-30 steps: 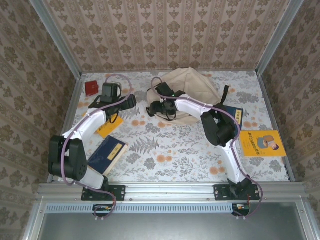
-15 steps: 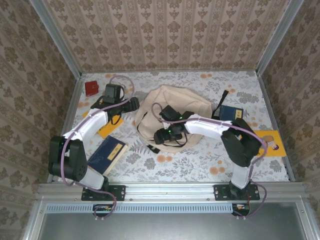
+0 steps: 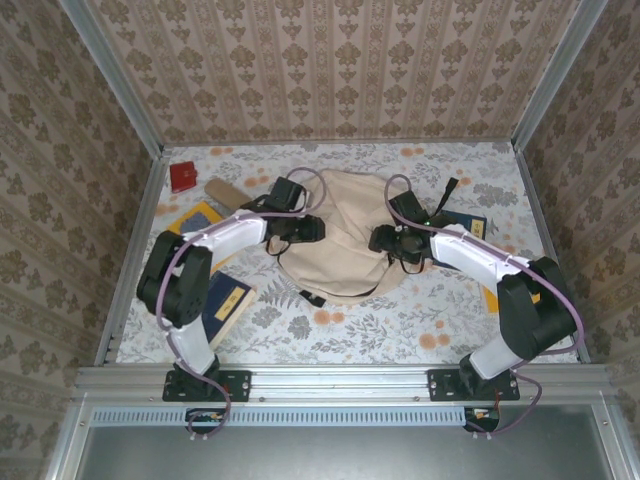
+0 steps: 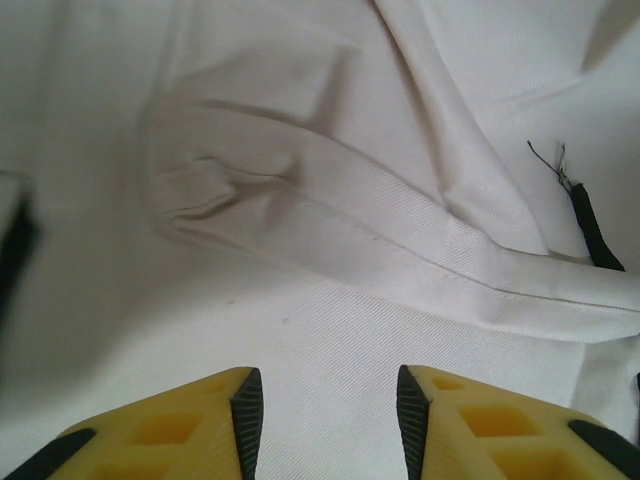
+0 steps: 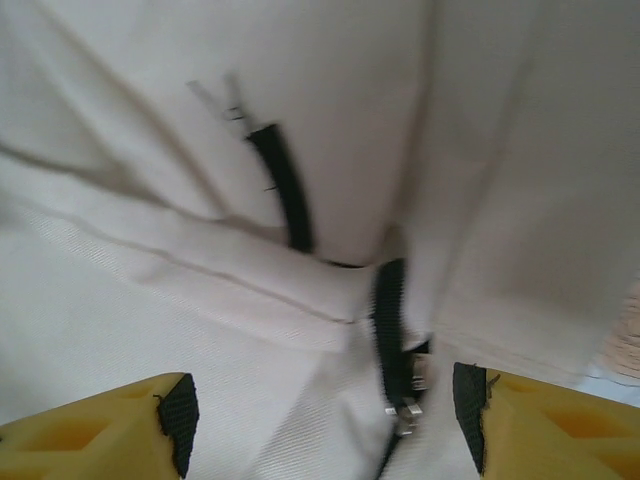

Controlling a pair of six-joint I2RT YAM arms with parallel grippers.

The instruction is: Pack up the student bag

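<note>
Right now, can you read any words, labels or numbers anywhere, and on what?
No text is readable.
On the dark blue book: a yellow label, print too small to read.
On the blue book beside the student bag: a pale label, too small.
On the red box: nothing legible.
On the bag fabric in the wrist views: no print.

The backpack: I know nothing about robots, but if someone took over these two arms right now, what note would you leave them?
Left gripper: jaws apart over the bag's fabric, gripping nothing.
Right gripper: jaws wide over the zipper, not gripping it.
The student bag lies mid-table, an arm on either side.
Done: nothing visibly packed.
Left: open the bag, then probably load what lies around it: dark book, yellow book, blue book, red item.
</note>
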